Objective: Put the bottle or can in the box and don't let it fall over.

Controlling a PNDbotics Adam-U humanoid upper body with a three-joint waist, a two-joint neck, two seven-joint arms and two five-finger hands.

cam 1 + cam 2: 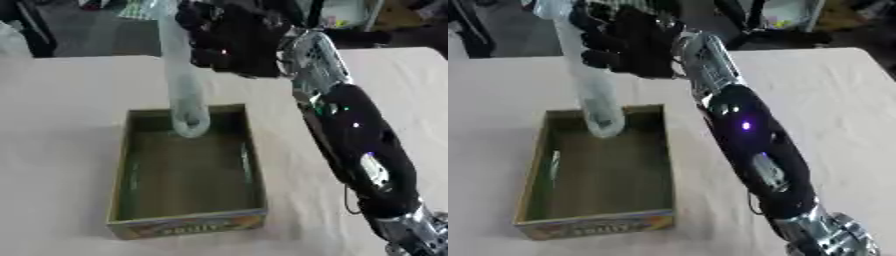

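Room: dark clutter lines the far edge at 12 o'clock, with a pale patch toward 1 o'clock that I cannot make out.
Surface [61, 150]: pale cream cloth, bare apart from the box.
Box [254, 165]: one open cardboard box with an olive inside and a printed front wall at 6 o'clock; it stands flat on the surface.
Bottle [184, 95]: one clear bottle, tall and slim, tilted with its top toward 12 o'clock; its base hangs just inside the box's far end, and I cannot tell whether it touches the floor.
Right hand [229, 40]: black, at 12 o'clock, fingers curled round the bottle's upper part; its arm runs down to 5 o'clock.
Left hand: shows in neither view.
View difference: the right eye view shows the bottle's pale top [551, 7] clear of the fingers; the left eye view shows green lights on the forearm, the right a purple one.
Count: one box, one bottle, one hand.
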